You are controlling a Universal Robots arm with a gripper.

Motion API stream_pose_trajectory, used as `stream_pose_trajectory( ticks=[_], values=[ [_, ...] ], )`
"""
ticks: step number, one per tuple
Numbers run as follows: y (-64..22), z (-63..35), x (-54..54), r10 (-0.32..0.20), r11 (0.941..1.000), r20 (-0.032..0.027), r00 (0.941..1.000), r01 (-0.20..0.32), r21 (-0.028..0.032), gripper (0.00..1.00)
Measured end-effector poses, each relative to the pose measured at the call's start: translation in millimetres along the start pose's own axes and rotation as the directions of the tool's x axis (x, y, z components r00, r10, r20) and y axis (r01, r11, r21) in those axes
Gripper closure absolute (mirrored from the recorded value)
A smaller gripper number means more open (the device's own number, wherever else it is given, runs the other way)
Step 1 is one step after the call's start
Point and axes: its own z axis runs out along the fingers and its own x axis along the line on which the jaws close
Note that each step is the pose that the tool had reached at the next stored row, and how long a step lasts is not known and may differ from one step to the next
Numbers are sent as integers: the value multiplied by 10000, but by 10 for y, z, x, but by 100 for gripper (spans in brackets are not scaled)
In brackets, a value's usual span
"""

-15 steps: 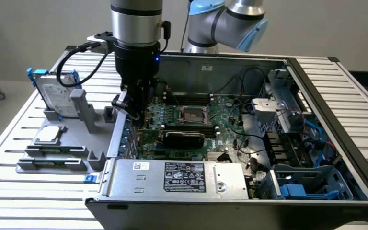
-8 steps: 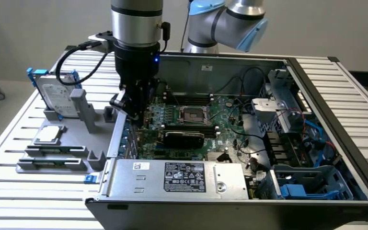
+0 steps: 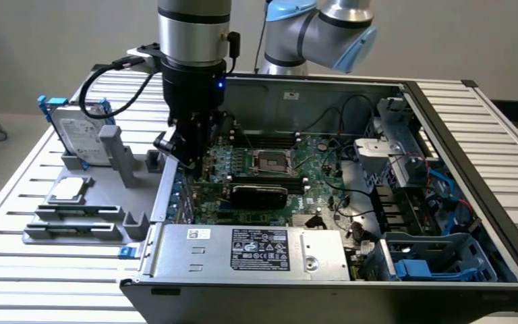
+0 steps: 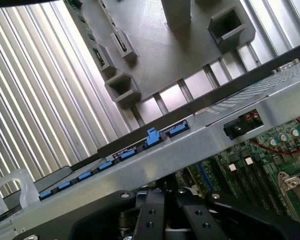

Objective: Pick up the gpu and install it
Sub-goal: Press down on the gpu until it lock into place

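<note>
Gripper (image 3: 183, 158) has its fingers pressed together; you have it hanging over the case's wall on the exterior view's left, just above the motherboard (image 3: 318, 158) edge. Far left in the exterior view you get the slatted table (image 3: 7, 202) with a gray fixture (image 3: 97, 177) on it. The fixture carries a silver hard drive in a blue frame (image 3: 77, 135) standing upright, a flat silver chip (image 3: 68, 190) and two narrow memory sticks (image 3: 72, 210) lying in front. The fixture sits just beside the open computer case (image 3: 475, 169). Inside the case, what looks like the gpu (image 3: 259, 194), black face toward you, stands on the motherboard just in front of the CPU socket (image 3: 270, 160), apart from the gripper. Whether it is fully seated you cannot tell. In front of it lies the silver power supply (image 3: 250, 250). Further right, loose cables (image 3: 367, 196) and a drive cage with blue parts (image 3: 434, 260) crowd the board. The wrist view gives you what the exterior view hides: the gripper (image 4: 166, 196) tips meeting over the case's metal rim, and a row of blue clips (image 4: 151, 137) along that rim. Beyond the rim it shows the gray fixture (image 4: 155, 45) and the slatted table (image 4: 40, 90), and on the rim's other side a strip of motherboard (image 4: 255, 165).
</note>
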Motion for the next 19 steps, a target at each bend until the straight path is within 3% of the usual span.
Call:
stream_pose_trajectory(
  ticks=[8, 19],
  values=[
    [-12, -2, -6, 44, 10000, -4, 10000, -44, -8, 89],
    [-12, 29, -13, 454, 9989, -3, 9990, -454, -75, 89]
  ],
)
